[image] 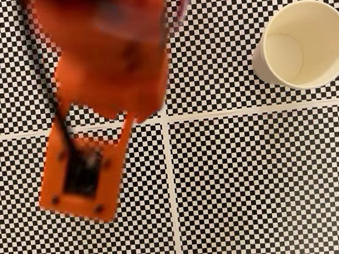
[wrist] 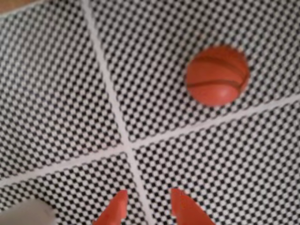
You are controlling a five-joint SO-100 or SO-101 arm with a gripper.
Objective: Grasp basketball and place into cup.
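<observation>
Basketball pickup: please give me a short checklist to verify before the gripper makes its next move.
1. Gripper open, nothing between its fingers: ok.
2. Basketball free on the checkered mat, wrist view: ok.
3. Gripper lined up with the basketball: not ok; it lies up and to the right of the fingertips.
4. Cup upright and empty, fixed view: ok.
5. Path from basketball to cup clear: cannot tell; the arm covers part of the mat.

Checkered table surface, white seams
</observation>
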